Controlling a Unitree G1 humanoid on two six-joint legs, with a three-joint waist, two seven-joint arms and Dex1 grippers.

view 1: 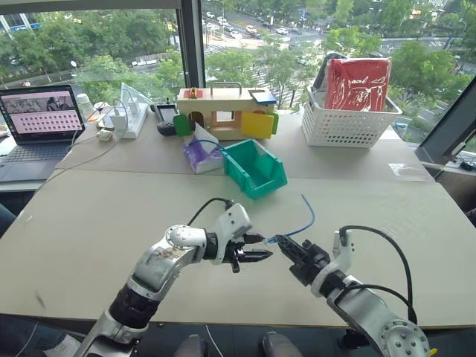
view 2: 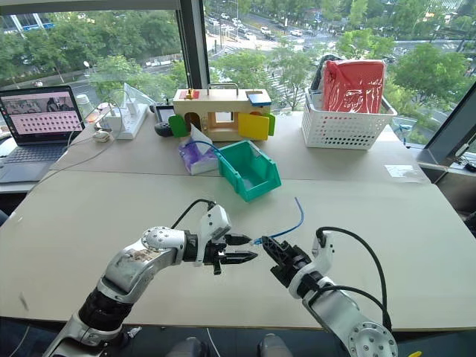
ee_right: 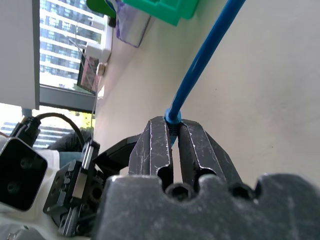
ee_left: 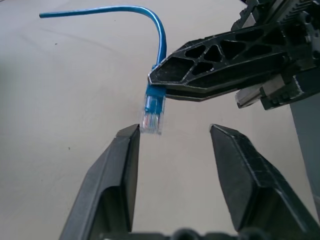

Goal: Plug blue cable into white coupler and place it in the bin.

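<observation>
Lower centre of the head view, the right gripper point(view 1: 285, 246) is pinched tight on the blue cable point(view 1: 306, 217), just behind its clear plug, which is too small to make out there. The thin glossy cord arcs up off the matte beige table point(view 1: 89, 223). The left gripper point(view 1: 256, 248) faces the plug, fingers spread, holding nothing. Further back at upper centre sits the teal plastic bin point(view 1: 256, 168), sloped front, contents hidden.

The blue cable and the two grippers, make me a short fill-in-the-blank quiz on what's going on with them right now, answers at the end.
1. The blue cable is clamped near its plug by the ____ gripper.
2. The left gripper has its fingers ____ around the clear plug, not touching it.
3. The cable's free end hangs in the air above the ____.
4. The bin is ____ in colour.

Missing words: right; open; table; green
</observation>
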